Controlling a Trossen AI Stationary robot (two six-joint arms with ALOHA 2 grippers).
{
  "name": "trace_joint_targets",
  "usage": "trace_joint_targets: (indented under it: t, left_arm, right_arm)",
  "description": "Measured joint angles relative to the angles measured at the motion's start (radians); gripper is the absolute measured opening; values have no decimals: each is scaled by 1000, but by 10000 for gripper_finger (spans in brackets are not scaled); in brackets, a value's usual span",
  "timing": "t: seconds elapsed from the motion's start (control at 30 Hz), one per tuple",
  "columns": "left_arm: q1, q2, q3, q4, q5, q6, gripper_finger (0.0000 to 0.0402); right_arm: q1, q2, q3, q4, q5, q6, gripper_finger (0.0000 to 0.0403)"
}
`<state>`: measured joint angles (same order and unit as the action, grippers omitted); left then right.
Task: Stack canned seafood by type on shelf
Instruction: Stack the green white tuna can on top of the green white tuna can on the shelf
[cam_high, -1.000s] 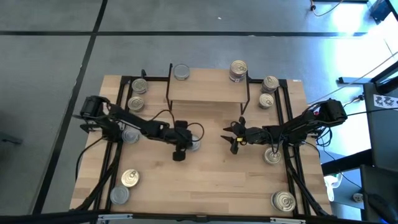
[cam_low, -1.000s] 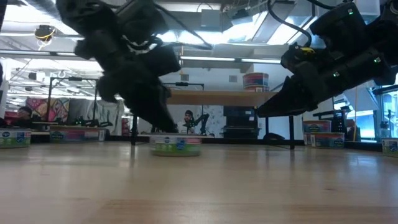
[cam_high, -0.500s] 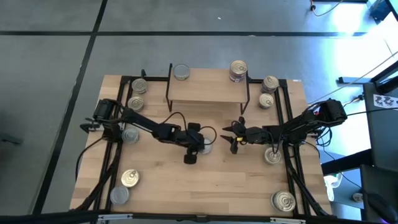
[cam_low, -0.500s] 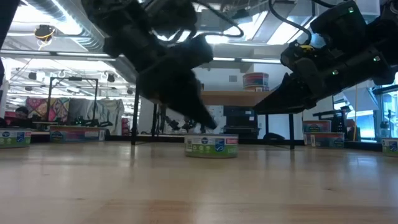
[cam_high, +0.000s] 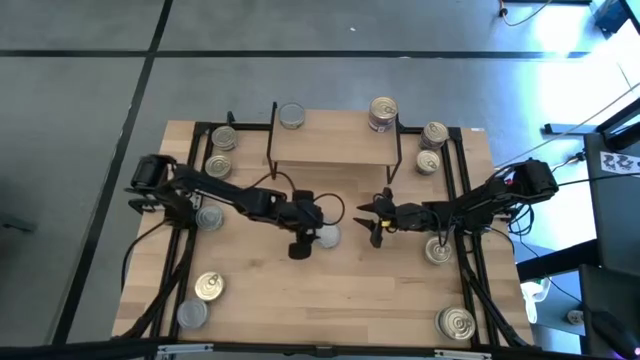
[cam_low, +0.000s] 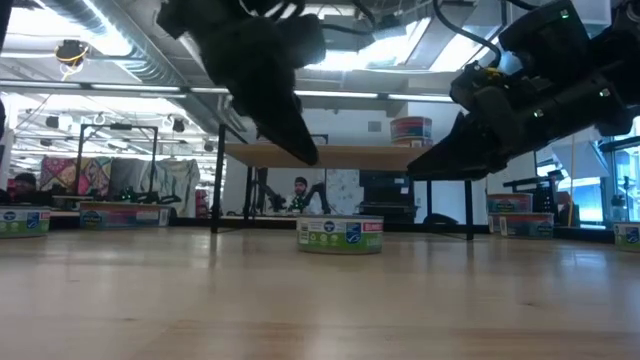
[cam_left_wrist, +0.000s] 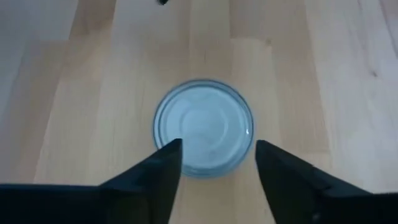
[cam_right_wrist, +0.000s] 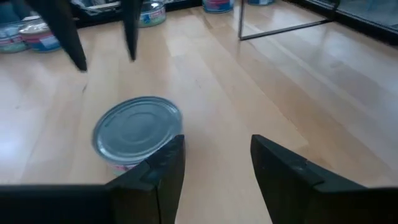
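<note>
High view: The left end effector (cam_high: 312, 235) hangs just beside a silver-lidded tin (cam_high: 327, 237) at mid-counter (cam_high: 350, 290); the right end effector (cam_high: 372, 220) waits near it on the tin's other side, the shelf (cam_high: 335, 146) beyond both.
Low view: The tin (cam_low: 340, 233) stands alone on the counter, the left end effector (cam_low: 296, 143) raised above it.
Left wrist view: Fingers (cam_left_wrist: 163, 168) parted, clear of the tin (cam_left_wrist: 203, 126) between them.
Right wrist view: Fingers (cam_right_wrist: 166, 163) apart, empty, the tin (cam_right_wrist: 138, 131) just ahead.

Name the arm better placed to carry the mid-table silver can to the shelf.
Left, probably. The right gripper sits open beside the silver can, low and facing it, but the left gripper, open, hangs above the can. The shelf lies just beyond both.
</note>
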<state>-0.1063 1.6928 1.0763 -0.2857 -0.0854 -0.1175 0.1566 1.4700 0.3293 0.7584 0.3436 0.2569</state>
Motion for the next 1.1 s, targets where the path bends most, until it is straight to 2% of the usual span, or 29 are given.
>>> trace_joint_targets:
  t: [0.1,0.23,0.37,0.47,0.63,0.77,0.9,1.1]
  left_arm:
    - [8,-19,0,-53,27,-26,239]
    - [10,-32,-15,-105,47,-49,263]
    - [6,-39,-99,-66,51,-60,268]
    - [-1,-39,-187,27,51,-82,269]
    - [-11,-39,-336,327,51,-94,269]
    - [-9,-39,-404,450,27,-93,269]
    - [-9,-39,-426,526,-6,-76,269]
    - [0,-34,-424,739,-31,-66,269]
  right_arm:
    - [0,0,19,-6,-55,0,210]
    - [0,17,62,-57,-94,24,281]
    - [0,54,112,-153,-125,25,356]
    - [0,79,140,-216,-155,24,391]
    - [0,108,158,-238,-158,23,381]
    - [0,124,164,-236,-156,23,366]
    - [0,132,164,-229,-155,10,363]
    - [0,132,164,-225,-135,0,363]
